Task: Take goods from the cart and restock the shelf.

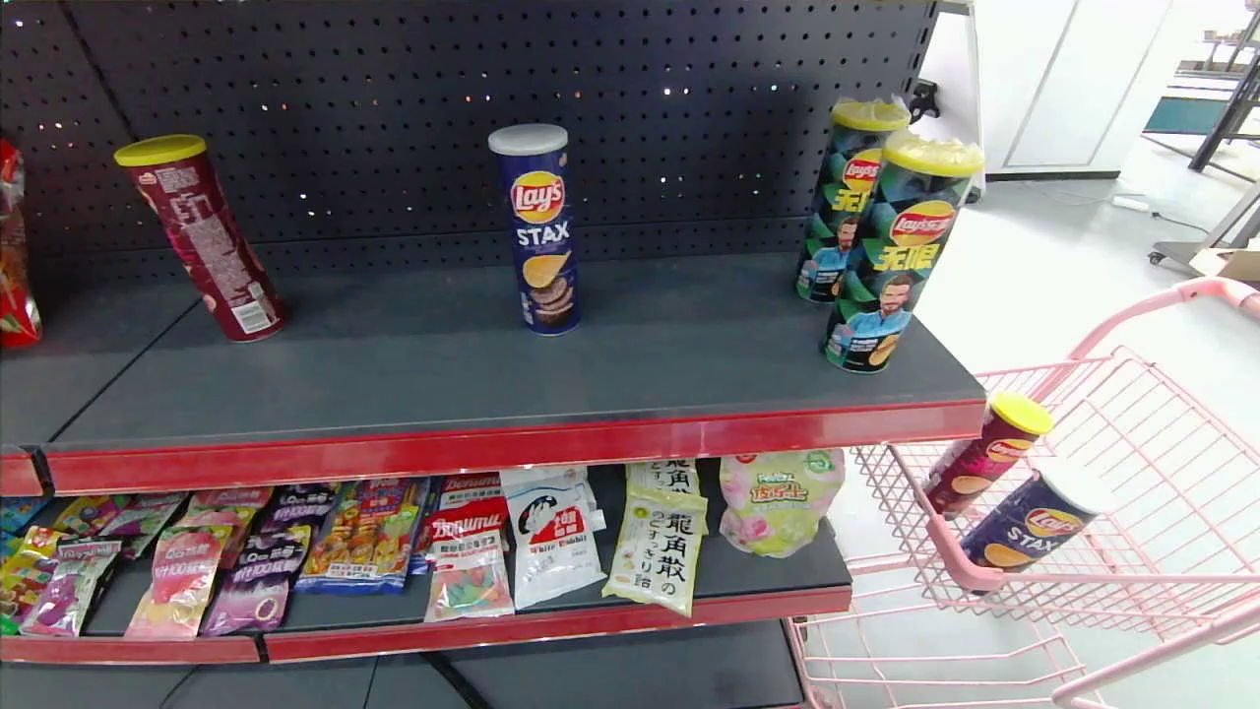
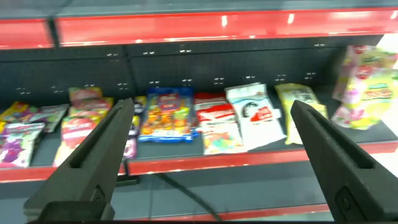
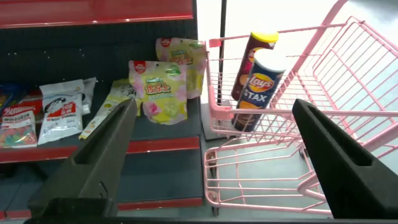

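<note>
Noted left gripper [image 2: 211, 168] spread wide with nothing between the fingers, facing the lower shelf [image 2: 249, 163] and its row of snack bags [image 2: 165, 115]. Noted right gripper [image 3: 214, 165] likewise spread and empty, pointed toward the pink cart [image 3: 277, 113].

Found two chip cans in the cart's corner nearest the shelf end: blue can [image 3: 258, 87] leaning on the wire wall, maroon can [image 3: 247, 62] just behind and touching it. Both tilted, lids up.

Counted four cans upright on the upper shelf [image 1: 492, 374]: dark red can [image 1: 202, 236] at left, blue shelf can [image 1: 538, 231] in the middle, two green cans [image 1: 891, 266] at the right end, one just behind the other. Wide gaps between.

Judged the cans light, stiff tubes with smooth wrap, likely slick. Soft plastic lid, so no hold there. Best taken across the mid-body, fingers either side, squeezed gently to avoid denting. Given the tilt, should come in square to the tube's axis. Contents brittle: set down, not dropped. Would start with blue can, foremost toward right gripper.
</note>
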You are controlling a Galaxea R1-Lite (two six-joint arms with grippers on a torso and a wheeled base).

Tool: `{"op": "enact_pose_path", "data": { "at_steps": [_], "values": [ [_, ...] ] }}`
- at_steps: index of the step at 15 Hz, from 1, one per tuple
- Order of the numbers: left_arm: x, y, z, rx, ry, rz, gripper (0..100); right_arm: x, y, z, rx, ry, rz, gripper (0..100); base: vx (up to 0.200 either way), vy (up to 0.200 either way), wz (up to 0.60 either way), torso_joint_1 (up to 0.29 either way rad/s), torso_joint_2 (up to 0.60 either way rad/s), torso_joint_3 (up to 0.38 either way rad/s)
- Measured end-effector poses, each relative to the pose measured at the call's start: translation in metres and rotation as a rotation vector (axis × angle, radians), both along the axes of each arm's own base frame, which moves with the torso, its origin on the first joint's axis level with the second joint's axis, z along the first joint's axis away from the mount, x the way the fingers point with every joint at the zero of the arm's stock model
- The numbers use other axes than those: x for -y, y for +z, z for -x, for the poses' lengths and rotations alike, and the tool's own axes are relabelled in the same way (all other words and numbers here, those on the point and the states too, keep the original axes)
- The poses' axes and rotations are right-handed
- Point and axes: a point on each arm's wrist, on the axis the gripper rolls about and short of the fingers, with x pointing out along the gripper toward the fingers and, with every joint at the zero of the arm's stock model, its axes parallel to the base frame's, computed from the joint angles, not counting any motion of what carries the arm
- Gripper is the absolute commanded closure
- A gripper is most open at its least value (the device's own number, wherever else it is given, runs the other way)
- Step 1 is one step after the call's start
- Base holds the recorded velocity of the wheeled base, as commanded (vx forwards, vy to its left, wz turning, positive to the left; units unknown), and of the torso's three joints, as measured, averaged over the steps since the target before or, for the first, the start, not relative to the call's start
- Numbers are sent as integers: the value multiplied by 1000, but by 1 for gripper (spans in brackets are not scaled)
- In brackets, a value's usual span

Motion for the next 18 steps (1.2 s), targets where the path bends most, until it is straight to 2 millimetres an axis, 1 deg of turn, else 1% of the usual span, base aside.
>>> {"op": "enact_pose_path", "data": {
  "at_steps": [5,7,16,18],
  "values": [
    [0,0,0,0,1,0,0,0,0,0,0,-1,-3,0,0,-200,0,2,-1,2],
    [0,0,0,0,0,0,0,0,0,0,0,-1,-3,0,0,0,0,0,0,0],
    [0,0,0,0,1,0,0,0,0,0,2,-2,-34,0,0,0,-600,4,1,2],
    [0,0,0,0,1,0,0,0,0,0,0,8,-3,0,0,0,0,0,0,0]
  ]
}}
